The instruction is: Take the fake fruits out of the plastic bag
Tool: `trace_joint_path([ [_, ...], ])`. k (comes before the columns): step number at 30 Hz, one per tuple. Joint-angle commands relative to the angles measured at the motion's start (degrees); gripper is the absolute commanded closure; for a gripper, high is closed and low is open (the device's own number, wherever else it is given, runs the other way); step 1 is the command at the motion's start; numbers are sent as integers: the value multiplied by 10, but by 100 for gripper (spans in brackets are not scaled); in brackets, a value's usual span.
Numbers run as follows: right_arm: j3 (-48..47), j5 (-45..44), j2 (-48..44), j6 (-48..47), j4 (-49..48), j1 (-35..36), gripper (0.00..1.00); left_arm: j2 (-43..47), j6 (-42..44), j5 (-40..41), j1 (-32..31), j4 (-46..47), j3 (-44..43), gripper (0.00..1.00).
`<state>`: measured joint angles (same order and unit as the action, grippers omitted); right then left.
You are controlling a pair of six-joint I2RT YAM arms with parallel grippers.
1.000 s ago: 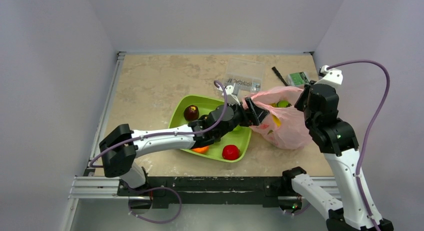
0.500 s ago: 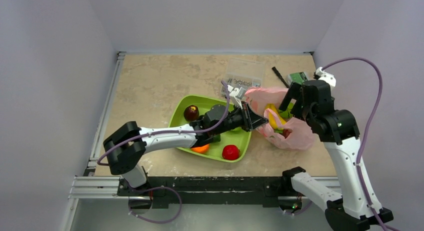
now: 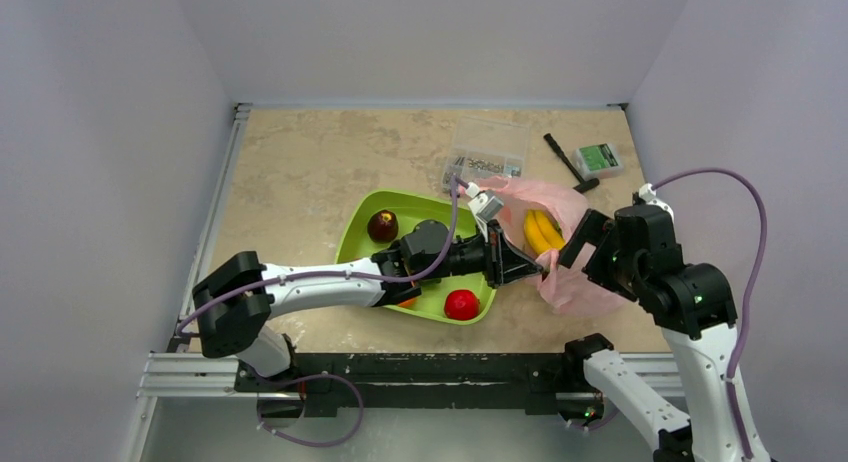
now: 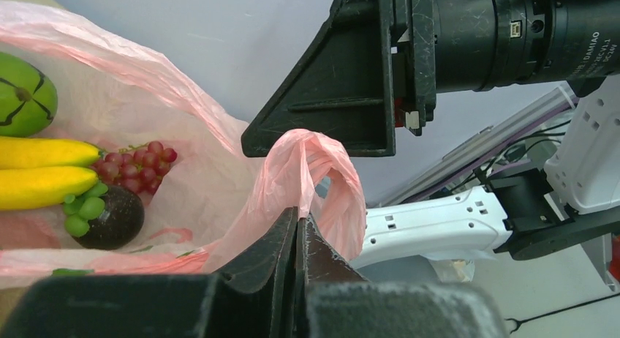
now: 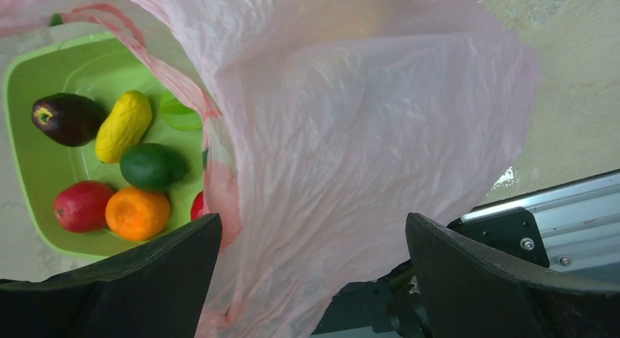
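Note:
The pink plastic bag (image 3: 572, 285) lies right of the tray with its mouth held open. My left gripper (image 3: 533, 267) is shut on the bag's loop handle (image 4: 325, 170), the thin plastic pinched between the jaws of the left gripper (image 4: 298, 221). Inside the bag lie the yellow banana (image 4: 44, 173), the dark red grape bunch (image 4: 135, 166), a green round fruit (image 4: 22, 93) and a dark fruit with green leaves (image 4: 110, 217). The banana (image 3: 540, 230) also shows from above. My right gripper (image 3: 578, 252) stands open beside the bag, whose wall (image 5: 351, 118) hangs before its fingers (image 5: 168, 279).
The green tray (image 3: 395, 195) holds a dark red fruit (image 3: 382, 225) and a red fruit (image 3: 461, 304); a stubby yellow fruit (image 5: 123, 126), a green one (image 5: 152, 166) and an orange one (image 5: 137, 212) also lie there. A clear parts box (image 3: 487, 152), a black hammer (image 3: 568, 162) and a small green box (image 3: 600, 158) sit behind.
My left gripper shut on the bag's handle and pulled it toward the near edge. My right gripper opened, let go of the bag and dropped nearer. The bag's mouth spread, showing the banana.

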<state>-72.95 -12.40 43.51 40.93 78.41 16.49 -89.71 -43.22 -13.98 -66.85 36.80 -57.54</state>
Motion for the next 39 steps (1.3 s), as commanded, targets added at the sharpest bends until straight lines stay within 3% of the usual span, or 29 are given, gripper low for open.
trace_joint_path([
  [1,42,-6,-15,-14,6,-1,1,34,31,-14,0,28,24,100],
  [7,104,-12,-11,-15,-3,-1,1,44,45,-24,-2,9,29,100],
  [8,110,-10,-11,-12,-5,-1,5,43,44,-29,-4,7,31,100],
  [11,123,-22,-21,-2,-24,-1,32,44,52,-35,-21,7,43,100],
  [15,149,-18,-77,28,-109,-1,98,45,100,-7,-65,-13,72,100],
  [21,177,-100,-151,123,-163,-1,100,28,145,21,-123,-32,101,100],
  [29,130,-115,-149,40,-137,-1,100,-41,143,23,-152,-62,90,100],
  [39,156,-74,-157,-8,-146,-1,99,-61,165,47,-154,-138,74,100],
])
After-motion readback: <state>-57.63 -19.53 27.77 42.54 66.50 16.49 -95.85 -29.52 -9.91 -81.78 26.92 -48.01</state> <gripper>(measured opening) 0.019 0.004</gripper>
